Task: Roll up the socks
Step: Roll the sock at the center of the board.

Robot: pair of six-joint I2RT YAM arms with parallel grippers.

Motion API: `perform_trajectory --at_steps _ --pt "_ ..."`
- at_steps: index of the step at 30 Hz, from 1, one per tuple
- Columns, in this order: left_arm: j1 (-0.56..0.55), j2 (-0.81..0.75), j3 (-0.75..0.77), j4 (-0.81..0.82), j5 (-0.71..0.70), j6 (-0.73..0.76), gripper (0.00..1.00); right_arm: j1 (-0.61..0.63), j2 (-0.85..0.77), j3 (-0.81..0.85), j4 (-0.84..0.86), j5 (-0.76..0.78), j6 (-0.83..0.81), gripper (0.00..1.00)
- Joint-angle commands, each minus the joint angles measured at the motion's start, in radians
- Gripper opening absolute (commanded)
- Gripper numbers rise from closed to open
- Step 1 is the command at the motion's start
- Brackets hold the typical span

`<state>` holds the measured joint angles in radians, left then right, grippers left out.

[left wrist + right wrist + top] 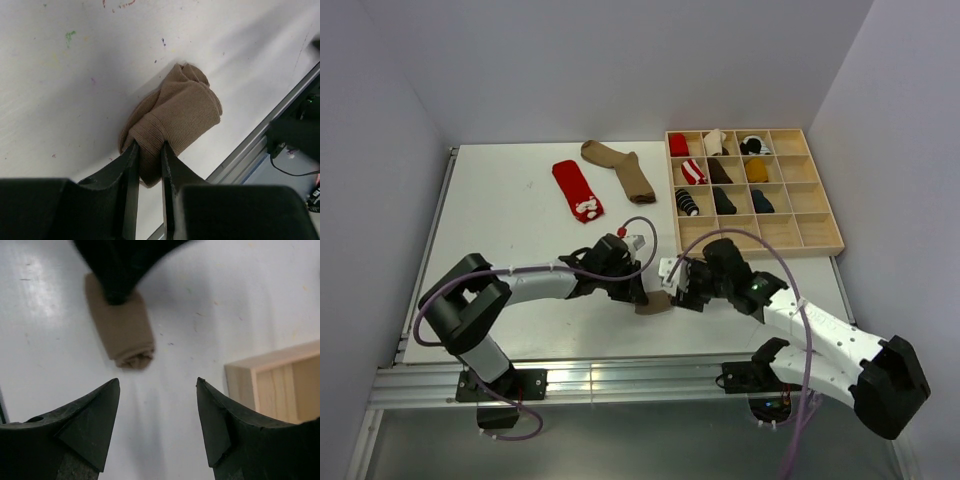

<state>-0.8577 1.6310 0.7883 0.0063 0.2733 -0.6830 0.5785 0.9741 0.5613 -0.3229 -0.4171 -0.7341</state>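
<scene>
Pinning a rolled brown fabric sock (175,117) to the worktop (65,90).
Our left end effector (148,150) clamps it, likely against unrolling; the right end effector (157,385) gapes wide, empty.

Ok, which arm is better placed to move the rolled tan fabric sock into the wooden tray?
Left, probably: the left gripper is shut on the rolled tan fabric sock; the right gripper stands open, apart from it.
</scene>
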Motion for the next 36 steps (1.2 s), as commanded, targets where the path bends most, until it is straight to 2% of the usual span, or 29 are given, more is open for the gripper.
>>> perform_trajectory --at_steps 1,10,17,36 --pt "0.012 0.081 0.017 -0.183 0.018 0.051 0.0 0.139 -0.028 -0.044 0.12 0.153 -0.048 0.7" --pt "0.032 0.156 0.094 -0.233 0.102 0.04 0.0 0.355 0.012 -0.097 0.176 0.297 -0.105 0.72" --pt "0.046 0.185 0.1 -0.238 0.141 0.051 0.0 0.443 0.099 -0.097 0.18 0.343 -0.126 0.72" --pt "0.08 0.251 0.198 -0.361 0.28 0.114 0.0 0.46 0.333 -0.029 0.263 0.432 -0.189 0.72"
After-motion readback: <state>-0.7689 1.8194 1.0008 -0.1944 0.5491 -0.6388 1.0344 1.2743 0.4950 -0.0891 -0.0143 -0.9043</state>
